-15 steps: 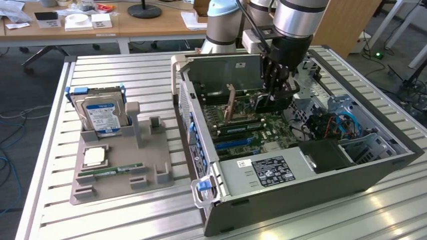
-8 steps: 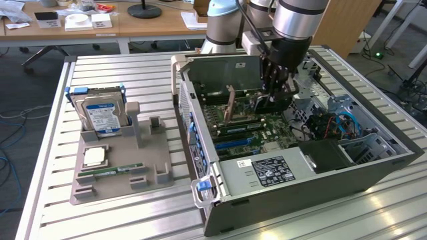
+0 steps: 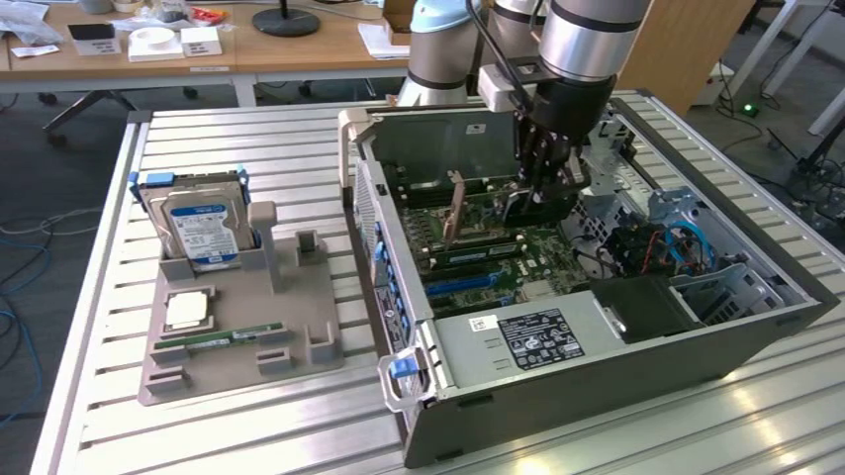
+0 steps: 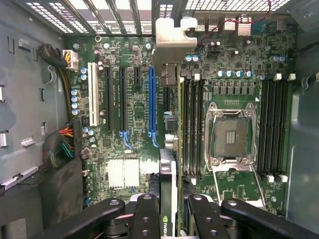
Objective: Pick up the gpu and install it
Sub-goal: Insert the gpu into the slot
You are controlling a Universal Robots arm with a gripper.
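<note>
A: arm (image 3: 581,40) pose?
B: we see it reaching straight down into the open case (image 3: 595,366), gripper (image 3: 548,173) low over the board (image 4: 129,99)
A: jaws?
B: clamped on the gpu (image 4: 168,174), a finger on each side
A: where's the card?
B: inside the case, held on edge, running from the fingers toward the rear grille. It lines up between the blue slot (image 4: 151,104) and the RAM slots (image 4: 192,124). We can't tell if it touches the board
A: looks?
B: thin, dark, green logo near the grip, notched silvery bracket (image 4: 172,35) at the far end
</note>
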